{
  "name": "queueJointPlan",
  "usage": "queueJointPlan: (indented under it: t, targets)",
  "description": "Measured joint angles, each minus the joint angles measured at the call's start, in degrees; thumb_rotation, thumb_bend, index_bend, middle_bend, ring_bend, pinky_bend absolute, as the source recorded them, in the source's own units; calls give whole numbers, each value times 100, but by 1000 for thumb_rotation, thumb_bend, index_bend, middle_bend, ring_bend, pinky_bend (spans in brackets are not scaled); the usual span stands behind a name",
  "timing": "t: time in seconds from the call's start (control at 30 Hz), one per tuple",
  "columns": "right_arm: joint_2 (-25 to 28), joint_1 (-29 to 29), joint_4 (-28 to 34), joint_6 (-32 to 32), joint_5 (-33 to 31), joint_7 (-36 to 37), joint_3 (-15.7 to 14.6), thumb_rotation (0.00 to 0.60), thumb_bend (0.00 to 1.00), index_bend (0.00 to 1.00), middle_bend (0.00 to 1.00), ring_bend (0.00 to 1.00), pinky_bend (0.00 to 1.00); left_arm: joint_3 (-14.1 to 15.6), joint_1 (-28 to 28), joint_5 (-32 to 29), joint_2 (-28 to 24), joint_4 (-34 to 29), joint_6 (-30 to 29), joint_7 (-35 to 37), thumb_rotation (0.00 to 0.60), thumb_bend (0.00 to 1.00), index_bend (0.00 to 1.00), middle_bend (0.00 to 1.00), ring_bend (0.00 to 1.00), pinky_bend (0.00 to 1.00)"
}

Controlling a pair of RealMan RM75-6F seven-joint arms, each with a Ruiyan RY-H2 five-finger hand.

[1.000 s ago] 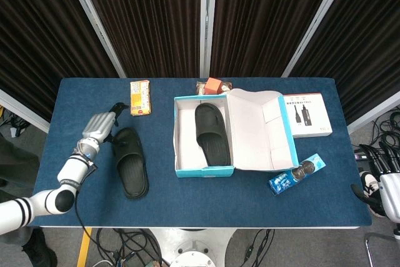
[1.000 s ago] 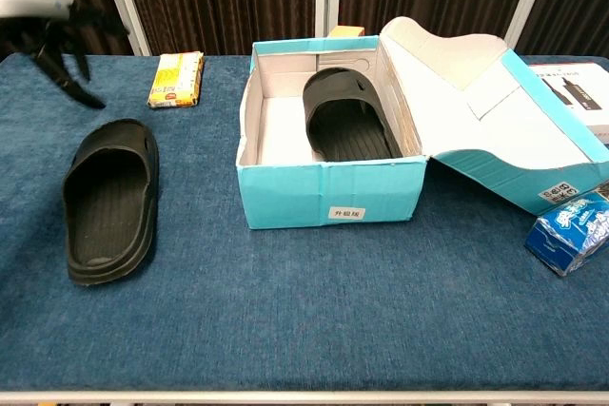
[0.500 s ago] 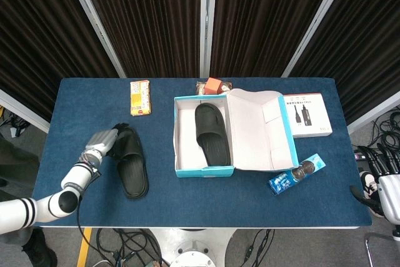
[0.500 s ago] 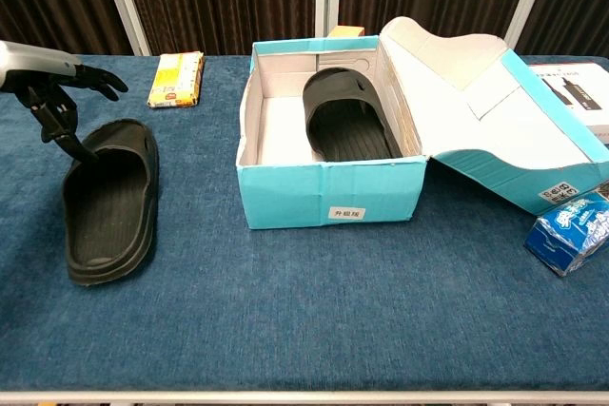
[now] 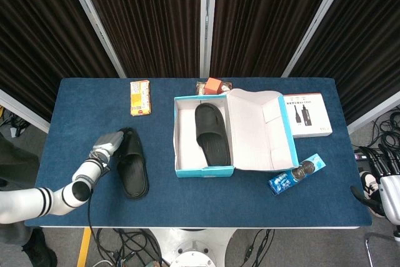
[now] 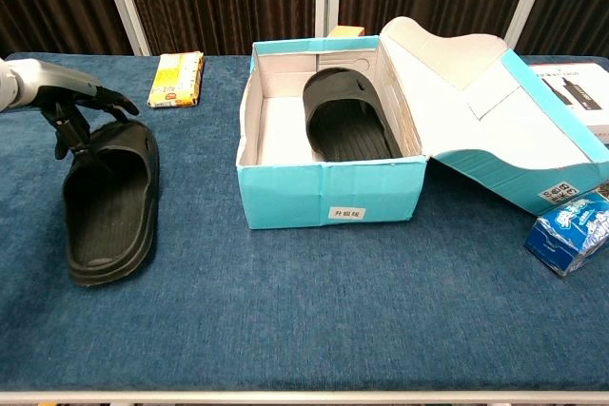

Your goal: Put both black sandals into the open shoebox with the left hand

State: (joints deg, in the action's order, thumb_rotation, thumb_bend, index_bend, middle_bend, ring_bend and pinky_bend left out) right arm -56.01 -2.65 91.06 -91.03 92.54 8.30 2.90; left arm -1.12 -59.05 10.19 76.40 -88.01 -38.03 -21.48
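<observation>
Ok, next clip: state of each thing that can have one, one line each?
shoebox: open, lid folded back to the right
sandal in the box: lying flat, sole down
sandal on the table: flat, outside the box
left hand: fingers at the sandal's strap, grip not clear
right hand: off the table edge, idle

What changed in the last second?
The left hand came down from above the far left of the table onto the strap end of the loose black sandal; its fingers now touch it, but no firm hold shows. That sandal barely shifted. The shoebox, the sandal inside it and the right hand stayed put.
</observation>
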Motion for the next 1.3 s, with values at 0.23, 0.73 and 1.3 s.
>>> queueJointPlan:
  t: [0.23, 0.73, 1.3]
  targets:
    - [-3, 11, -22, -9, -5, 27, -5, 600, 108, 88, 143, 0, 87, 73, -218, -456, 234, 284, -64, -80, 600, 0, 182, 150, 628, 631]
    - [3, 60, -58, -50, -49, 69, -8, 600, 108, 88, 143, 0, 88, -247, 190, 52, 479, 502, -872, 487, 600, 0, 594, 595, 744, 783]
    - [13, 5, 63, 16, -13, -90, 1, 600, 108, 88, 143, 0, 88, -1948, 1527, 3368, -290, -91, -776, 4226, 600, 0, 611, 597, 646, 795]
